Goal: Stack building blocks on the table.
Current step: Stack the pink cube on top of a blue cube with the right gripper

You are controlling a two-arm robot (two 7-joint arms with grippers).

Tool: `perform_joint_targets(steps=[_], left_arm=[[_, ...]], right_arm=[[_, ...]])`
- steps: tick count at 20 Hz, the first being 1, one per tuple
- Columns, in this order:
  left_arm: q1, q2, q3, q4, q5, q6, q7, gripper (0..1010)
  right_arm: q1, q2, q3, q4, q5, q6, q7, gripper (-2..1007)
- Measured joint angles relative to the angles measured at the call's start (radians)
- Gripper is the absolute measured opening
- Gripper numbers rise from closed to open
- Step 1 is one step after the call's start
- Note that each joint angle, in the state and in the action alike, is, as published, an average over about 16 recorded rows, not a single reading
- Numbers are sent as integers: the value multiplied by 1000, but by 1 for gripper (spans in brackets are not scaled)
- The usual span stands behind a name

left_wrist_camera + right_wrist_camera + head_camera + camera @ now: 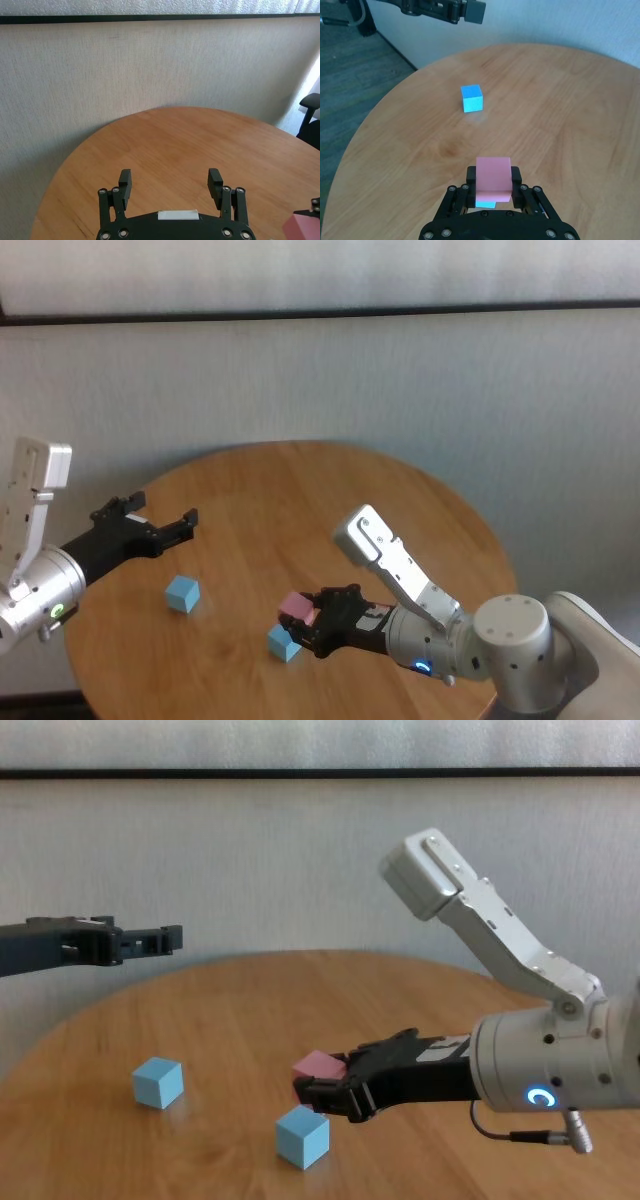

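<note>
My right gripper (303, 618) is shut on the pink block (297, 605) and holds it above the round wooden table (300, 500). A light blue block (284, 643) sits on the table just below and in front of the pink one, with a gap between them in the chest view (302, 1137). In the right wrist view the pink block (493, 179) covers most of that blue block (485, 204). The second light blue block (182, 593) stands alone to the left. My left gripper (160, 525) is open and empty, hovering above the table's left side.
A grey wall runs behind the table. The table's edge curves on the left and back. Part of a dark chair (310, 117) shows beyond the table in the left wrist view.
</note>
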Motion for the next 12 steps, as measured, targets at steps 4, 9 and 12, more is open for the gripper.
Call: perform_joint_targets(steps=[4,9,12], left_arm=[[0,0,0,0,0,0,0,999],[0,0,0,0,0,0,0,999],[0,0,0,0,0,0,0,999]], right_arm=[[24,-11,-12,30,-2,10,9,367],[47,-18,-27,59,-5,20,20,367],[57,-20,-34,72,-8,24,26,367]])
